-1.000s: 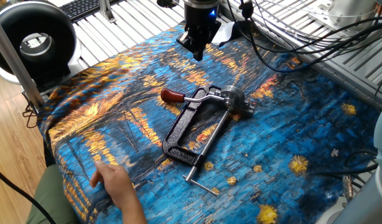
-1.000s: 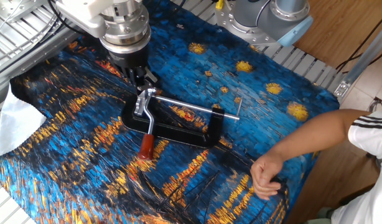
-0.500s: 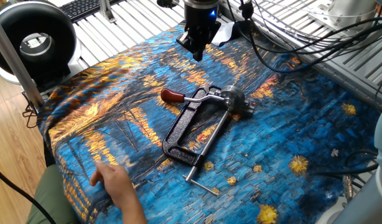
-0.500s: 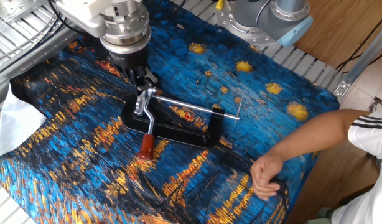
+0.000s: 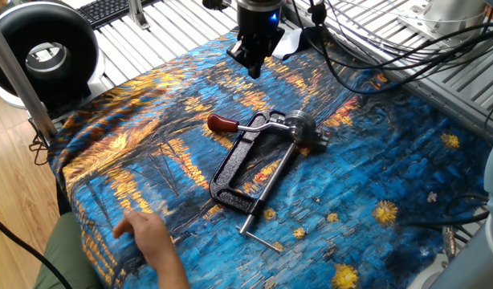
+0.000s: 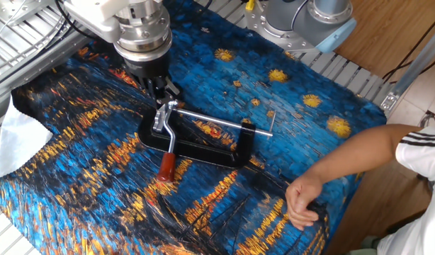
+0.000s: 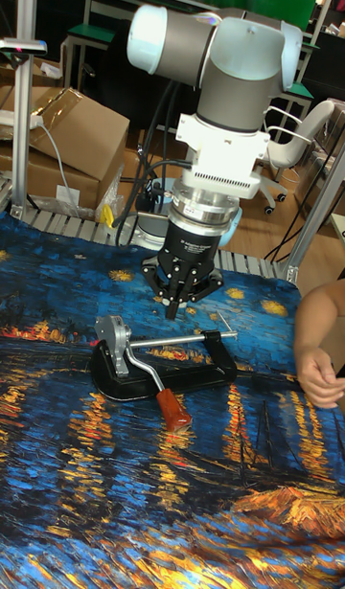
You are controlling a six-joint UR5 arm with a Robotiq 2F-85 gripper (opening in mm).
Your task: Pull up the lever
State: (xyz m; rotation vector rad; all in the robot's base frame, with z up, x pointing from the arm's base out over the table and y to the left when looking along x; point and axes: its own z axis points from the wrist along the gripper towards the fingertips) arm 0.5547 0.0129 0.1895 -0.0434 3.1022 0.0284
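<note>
Silver lever (image 7: 146, 373) flat on cloth (image 7: 115, 493); fingers (image 7: 173, 303) pinched together above.

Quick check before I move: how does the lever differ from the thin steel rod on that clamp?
The lever is a curved silver arm; the steel rod is straight and thinner. The lever ends in a reddish-brown knob; the rod ends in a short bare crossbar. The lever sticks out sideways from the black clamp frame; the rod spans the frame's opening. Both lie low on the cloth, meeting at the silver head, and the end effector touches neither.
</note>
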